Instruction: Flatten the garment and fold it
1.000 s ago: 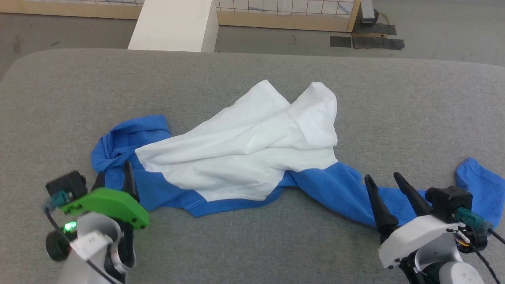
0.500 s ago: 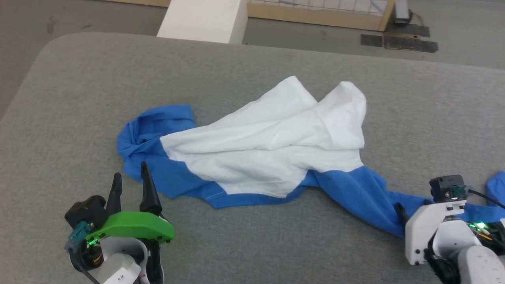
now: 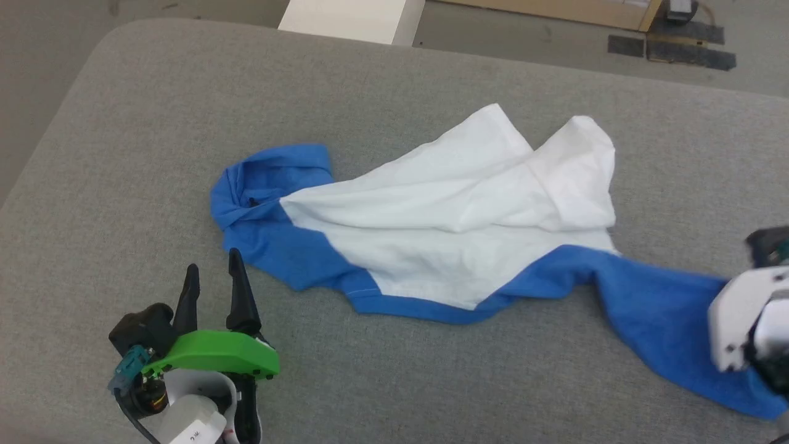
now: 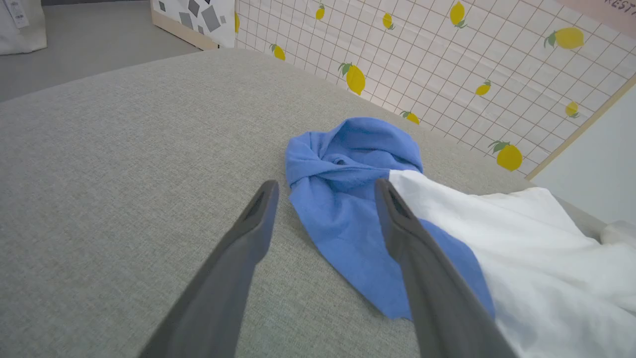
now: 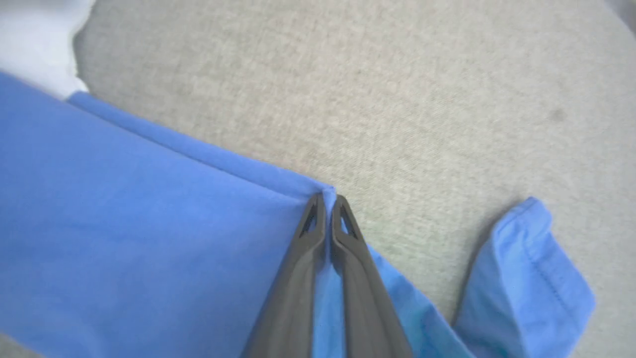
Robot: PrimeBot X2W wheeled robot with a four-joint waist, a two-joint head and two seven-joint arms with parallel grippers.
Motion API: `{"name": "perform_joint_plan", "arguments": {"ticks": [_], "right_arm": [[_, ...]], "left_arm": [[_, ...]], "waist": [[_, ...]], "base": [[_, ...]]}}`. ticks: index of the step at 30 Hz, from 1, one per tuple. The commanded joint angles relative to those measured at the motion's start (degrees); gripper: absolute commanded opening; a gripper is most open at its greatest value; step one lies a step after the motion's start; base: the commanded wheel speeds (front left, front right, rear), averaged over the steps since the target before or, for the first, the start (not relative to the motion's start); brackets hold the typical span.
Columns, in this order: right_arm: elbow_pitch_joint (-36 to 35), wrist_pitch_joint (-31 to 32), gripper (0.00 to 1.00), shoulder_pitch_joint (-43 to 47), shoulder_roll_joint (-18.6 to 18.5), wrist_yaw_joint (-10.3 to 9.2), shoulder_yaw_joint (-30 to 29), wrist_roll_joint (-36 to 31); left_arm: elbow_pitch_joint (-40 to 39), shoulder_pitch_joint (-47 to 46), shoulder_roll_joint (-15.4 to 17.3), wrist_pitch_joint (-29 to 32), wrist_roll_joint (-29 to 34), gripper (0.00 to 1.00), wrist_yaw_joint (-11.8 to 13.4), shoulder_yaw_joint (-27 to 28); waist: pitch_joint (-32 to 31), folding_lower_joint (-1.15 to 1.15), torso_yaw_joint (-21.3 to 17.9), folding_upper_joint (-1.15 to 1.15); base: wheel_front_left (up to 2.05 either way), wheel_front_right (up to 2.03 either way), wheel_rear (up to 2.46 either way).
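The garment lies crumpled on the grey padded table, white body in the middle and blue sleeves at both ends. My left gripper stands open just short of the bunched blue sleeve, touching nothing. In the right wrist view my right gripper is shut on the edge of the other blue sleeve, which is lifted and pulled taut; its cuff lies to the right. The head view has that arm's pale wrist at the right edge over the sleeve.
A white block stands on the floor past the table's far edge, beside a wooden frame. A lemon-patterned wall shows behind the table in the left wrist view. Bare grey padding lies around the garment.
The head camera has swung, shifting the whole scene right and slightly up. My right gripper, open a second ago, has shut on the blue sleeve and drawn it out to the right.
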Motion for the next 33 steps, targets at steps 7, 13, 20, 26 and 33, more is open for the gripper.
{"name": "perform_joint_plan", "arguments": {"ticks": [7, 13, 20, 26, 33], "right_arm": [[3.1, -9.1, 0.0, -12.1, -6.4, -0.11, -1.5, -4.5], [9.4, -16.2, 0.09, -20.6, -8.1, -0.11, 0.6, -6.6], [12.5, -23.9, 1.0, -23.1, -4.5, -0.11, 1.2, -4.1], [7.4, -30.9, 1.0, -16.4, 0.7, -0.11, 1.0, 0.2], [-4.4, -33.8, 1.0, -2.8, 8.8, -0.11, 2.0, 4.6]], "left_arm": [[0.8, -2.7, -0.5, -0.3, 0.8, 1.0, -1.0, -0.6], [1.3, -4.5, -0.6, -0.3, 0.5, 1.0, -1.2, -1.5], [2.2, -4.9, -0.6, -0.3, 0.0, 1.0, -1.0, -2.8], [4.7, -2.8, -0.6, -0.1, 0.1, 1.0, -1.2, -4.2], [7.3, -1.9, -0.6, 4.9, -2.9, 1.0, 0.1, -6.0]], "waist": [[3.3, 0.0, 2.1, 0.0], [5.5, 0.0, 3.3, 0.0], [4.5, 0.0, 2.8, 0.0], [0.6, 0.0, 0.8, 0.0], [-2.8, 0.0, -2.3, 0.0]], "base": [[0.0, 0.0, 0.0], [0.0, 0.0, 0.0], [0.0, 0.0, 0.0], [0.0, 0.0, 0.0], [0.0, 0.0, 0.0]]}}
